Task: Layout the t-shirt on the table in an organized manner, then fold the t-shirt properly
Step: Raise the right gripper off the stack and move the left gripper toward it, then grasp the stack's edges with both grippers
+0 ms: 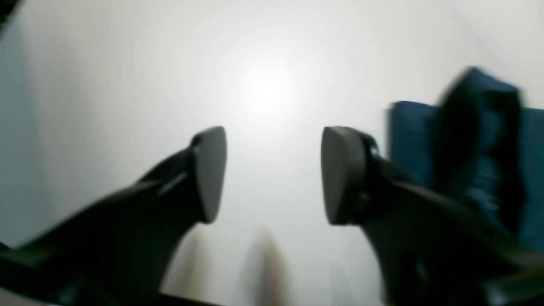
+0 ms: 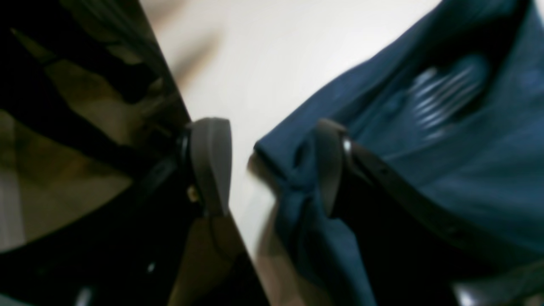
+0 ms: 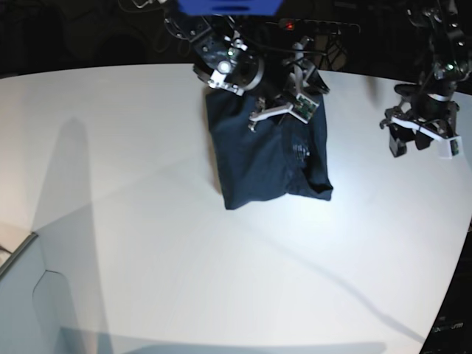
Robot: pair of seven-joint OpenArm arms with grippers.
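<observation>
The dark navy t-shirt (image 3: 265,162) lies in a compact folded block on the white table (image 3: 147,221), toward the back middle. Its white label marks (image 2: 442,102) show inside the neck. My right gripper (image 3: 276,110) hangs over the shirt's back edge. In the right wrist view this gripper (image 2: 270,165) is open, with a bunched shirt corner (image 2: 293,178) against one finger (image 2: 329,165) and bare table beside the other. My left gripper (image 1: 274,174) is open and empty over bare table, with the shirt (image 1: 480,153) off to its side. In the base view it (image 3: 420,140) is far right of the shirt.
The table's curved edge (image 3: 450,295) runs down the right side. A pale boxy ledge (image 3: 29,295) sits at the lower left. Dark equipment and cables (image 3: 317,26) line the back. The right wrist view shows the table's edge with dark floor beyond (image 2: 85,127).
</observation>
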